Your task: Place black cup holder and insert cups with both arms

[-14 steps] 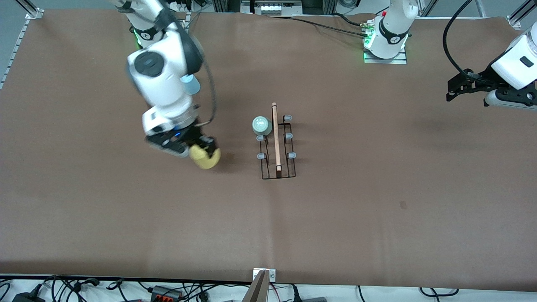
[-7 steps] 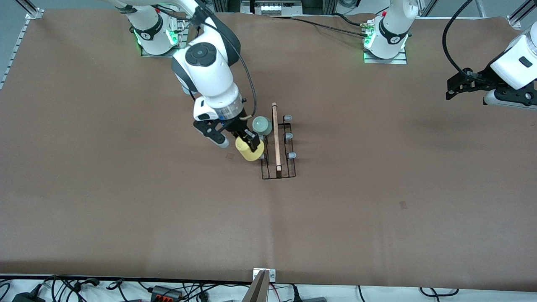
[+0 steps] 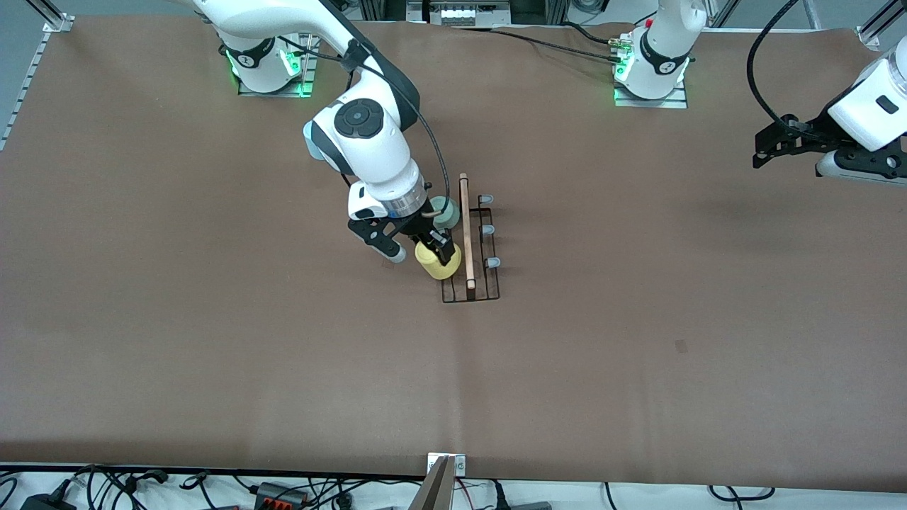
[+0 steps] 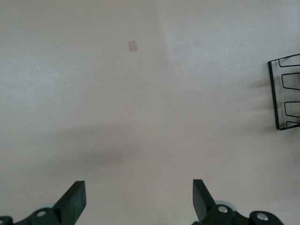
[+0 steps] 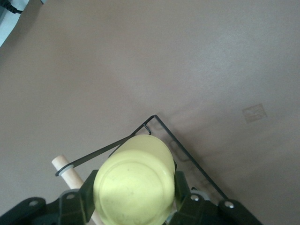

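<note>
The black cup holder (image 3: 489,287) stands mid-table, with its wooden handle (image 3: 465,227) on top. My right gripper (image 3: 435,255) is shut on the yellow cup (image 3: 439,268) and holds it bottom up over the holder's peg row on the right arm's side, at the end nearest the front camera. In the right wrist view the yellow cup (image 5: 133,180) sits between the fingers, above the holder's wire (image 5: 187,154). The mint green cup (image 3: 446,211) sits upside down on a peg, partly hidden by the gripper. The light blue cup (image 3: 309,140) shows only as a sliver beside the right arm. My left gripper (image 3: 769,145) waits open and empty.
Three capped pegs (image 3: 487,230) on the holder's left-arm side are bare. The left wrist view shows the holder's corner (image 4: 286,93) and a small tape mark (image 4: 132,45) on the brown table. Cables lie along the table's front edge (image 3: 283,489).
My right gripper has carried the yellow cup from the right arm's end of the table to over the holder. The left arm has not moved.
</note>
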Robot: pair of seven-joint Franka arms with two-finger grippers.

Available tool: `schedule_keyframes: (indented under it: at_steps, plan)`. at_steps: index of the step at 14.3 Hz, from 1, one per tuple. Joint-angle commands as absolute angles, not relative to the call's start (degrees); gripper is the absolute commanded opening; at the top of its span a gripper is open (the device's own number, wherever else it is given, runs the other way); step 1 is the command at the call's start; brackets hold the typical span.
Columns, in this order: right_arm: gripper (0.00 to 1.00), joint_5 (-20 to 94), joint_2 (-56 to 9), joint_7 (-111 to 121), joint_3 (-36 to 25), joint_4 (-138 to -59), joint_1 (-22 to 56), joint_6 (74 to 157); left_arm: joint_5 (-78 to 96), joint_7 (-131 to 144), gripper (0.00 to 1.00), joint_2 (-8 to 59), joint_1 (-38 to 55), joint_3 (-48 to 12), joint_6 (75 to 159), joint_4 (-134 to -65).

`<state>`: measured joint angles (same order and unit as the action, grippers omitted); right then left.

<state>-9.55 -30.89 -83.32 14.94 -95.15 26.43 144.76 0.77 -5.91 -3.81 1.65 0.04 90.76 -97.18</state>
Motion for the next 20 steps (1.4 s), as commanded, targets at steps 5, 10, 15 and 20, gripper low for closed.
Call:
schedule_keyframes:
  at_steps: [5,10,15,20]
  plan:
    - [1.00,-10.3,-26.7,-81.0,14.2,-94.4,23.6,140.1,1.5,-5.8,1.00,-3.3,1.5,-0.1,89.3,-95.7]
    - [1.00,-7.4,-15.2,-54.8,14.2,-94.5,13.8,112.6,2.5,-6.0,1.00,-3.3,1.4,0.0,89.4,-95.7]
    - [1.00,-1.7,-5.2,-35.0,12.7,-94.0,-0.5,102.7,2.1,-5.4,1.00,-3.4,1.5,-0.5,89.7,-95.7]
    - [1.00,-1.5,-2.4,-6.9,-1.1,-87.8,-3.1,92.4,1.7,-4.8,1.00,-3.4,1.5,-0.3,89.9,-95.7]
